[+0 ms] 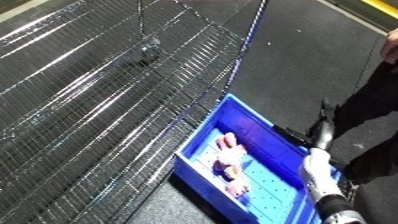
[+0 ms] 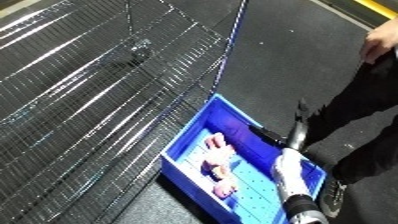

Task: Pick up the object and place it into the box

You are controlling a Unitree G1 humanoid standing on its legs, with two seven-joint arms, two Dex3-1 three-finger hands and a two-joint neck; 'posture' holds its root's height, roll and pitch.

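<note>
Wire shelf (image 1: 98, 100) spanning left side, tilted in view. Blue bin (image 1: 258, 135) sitting on dark floor beside shelf edge. Pink object (image 1: 229, 162) lying inside bin. Right forearm (image 1: 318, 175) reaching over bin's right rim; right hand (image 2: 300, 131) showing dark, finger state unreadable.

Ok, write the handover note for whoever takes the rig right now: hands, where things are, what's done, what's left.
Right forearm reaches over the blue bin's right side; whether its hand is open or closed cannot be made out. Left hand: not in view.
Pink and white objects lie inside the bin, on its floor.
Wire shelf to the left; no loose object can be made out on it.
Done: objects are in the bin.
Left: withdraw the right arm, check the shelf for anything remaining.
</note>
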